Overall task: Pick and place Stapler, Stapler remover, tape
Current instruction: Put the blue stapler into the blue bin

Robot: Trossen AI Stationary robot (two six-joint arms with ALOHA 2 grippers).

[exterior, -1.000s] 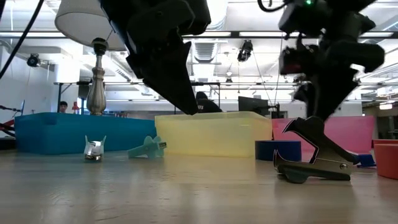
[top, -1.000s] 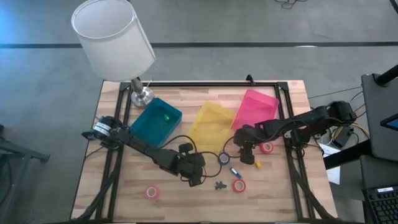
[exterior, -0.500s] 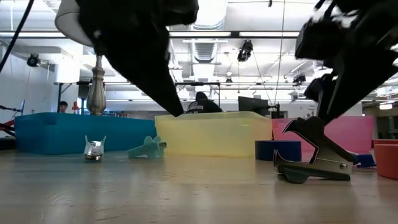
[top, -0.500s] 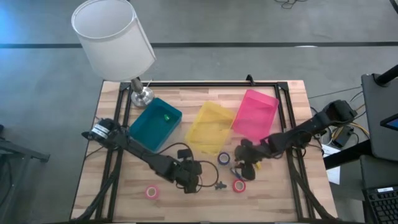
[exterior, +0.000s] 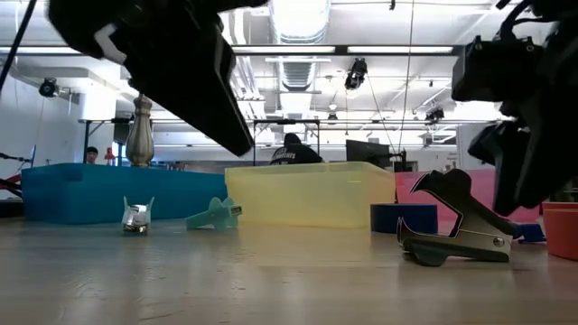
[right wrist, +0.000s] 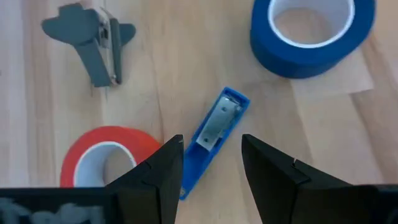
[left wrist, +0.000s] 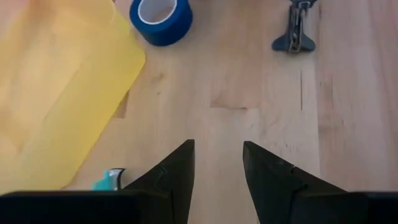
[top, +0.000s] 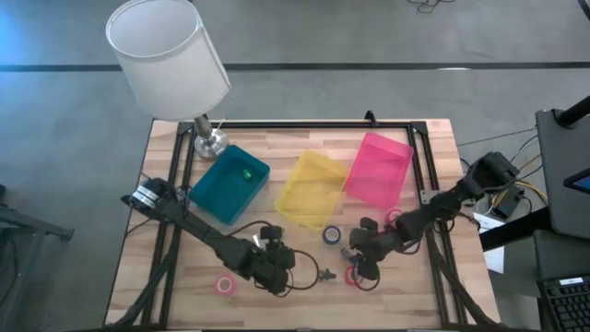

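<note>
1. Blue small stapler [right wrist: 214, 140] lies on the wooden tabletop [right wrist: 186, 68] between the right hand [right wrist: 211, 163]'s spread, empty fingers.
2. Red tape ring [right wrist: 106, 163] sits beside it, blue tape ring [right wrist: 311, 31] and grey staple remover [right wrist: 93, 46] beyond.
3. Left hand [left wrist: 217, 163] hovers unclenched, empty, over bare wood.

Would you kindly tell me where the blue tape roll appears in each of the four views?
High view: blue tape roll, just below the yellow bin.
Low view: the blue block right of the yellow bin.
Left wrist view: at the top, beside the yellow bin.
Right wrist view: top right.
Shared landmark: the staple remover.
</note>
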